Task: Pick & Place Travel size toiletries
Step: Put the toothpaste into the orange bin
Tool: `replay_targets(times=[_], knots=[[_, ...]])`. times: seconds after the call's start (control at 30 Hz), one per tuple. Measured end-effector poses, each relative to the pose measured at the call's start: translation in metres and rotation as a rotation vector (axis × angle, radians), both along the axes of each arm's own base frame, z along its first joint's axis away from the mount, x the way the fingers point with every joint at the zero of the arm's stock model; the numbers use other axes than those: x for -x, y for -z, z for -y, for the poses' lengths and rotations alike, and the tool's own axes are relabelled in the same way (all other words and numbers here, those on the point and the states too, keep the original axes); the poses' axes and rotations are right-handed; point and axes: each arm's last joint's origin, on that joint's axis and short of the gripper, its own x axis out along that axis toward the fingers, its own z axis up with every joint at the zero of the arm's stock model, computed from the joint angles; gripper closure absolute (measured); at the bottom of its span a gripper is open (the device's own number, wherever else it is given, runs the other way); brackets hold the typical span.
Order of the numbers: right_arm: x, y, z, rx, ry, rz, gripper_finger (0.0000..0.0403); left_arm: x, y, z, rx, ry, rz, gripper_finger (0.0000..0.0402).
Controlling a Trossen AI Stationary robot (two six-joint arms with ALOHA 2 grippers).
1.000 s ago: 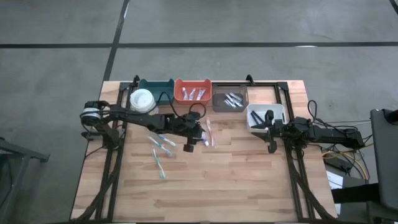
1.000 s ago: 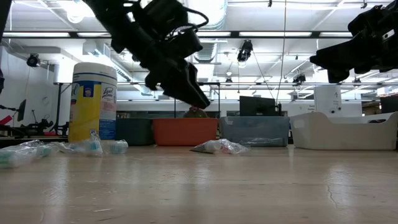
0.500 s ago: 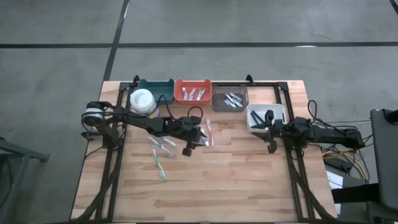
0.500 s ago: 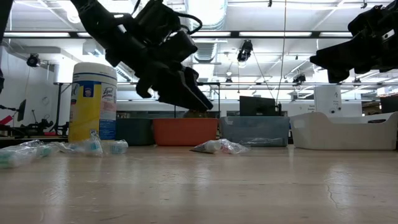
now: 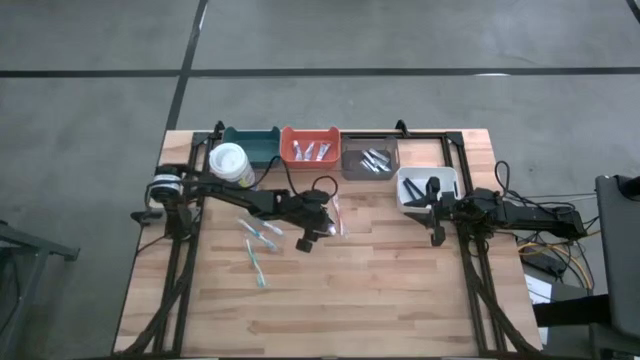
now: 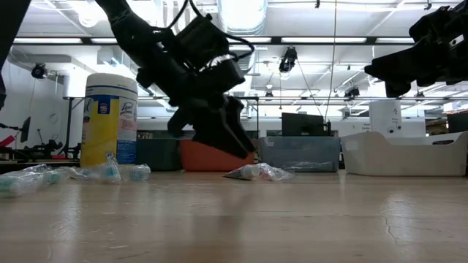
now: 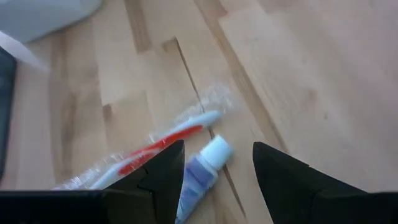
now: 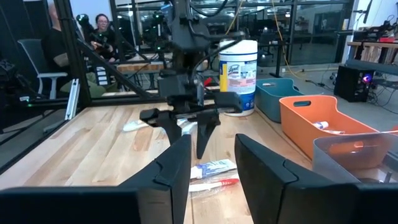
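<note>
The left gripper [image 5: 318,234] hangs low over the middle of the table [image 5: 380,300], its jaws open and pointing down. In the left wrist view a small white-capped tube [image 7: 202,175] and a wrapped pink toothbrush [image 7: 163,145] lie side by side on the wood; the tube's capped end shows in the gap between the two dark fingers [image 7: 163,169], not touched by either, while the toothbrush runs off past one finger. From above, this pair sits just right of the left gripper, near the orange bin [image 5: 309,146]. More wrapped teal toothbrushes [image 5: 258,243] lie on the wood to the left of that gripper, apart from it. A white wipes canister [image 5: 229,163] stands by the teal bin [image 5: 250,140]. The right gripper [image 5: 437,232] waits beside the white bin [image 5: 427,187], well apart from the tube and toothbrush; its jaws stand parted and hold nothing. The grey bin [image 5: 370,161] holds some small items
</note>
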Motion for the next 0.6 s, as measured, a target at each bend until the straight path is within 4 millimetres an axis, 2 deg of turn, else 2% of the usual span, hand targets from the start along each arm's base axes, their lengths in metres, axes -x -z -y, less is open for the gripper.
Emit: replay_targets(times=[0.4,0.6], knots=[[0.000,0.000,0.000,0.001,0.001,-0.001,0.0277,-0.005,0.019,-0.008,-0.054,0.023,-0.038,0.0206],[0.000,0.000,0.000,0.000,0.000,0.000,0.0273,-0.005,0.021,-0.010,-0.072,0.026,-0.041,0.0207]])
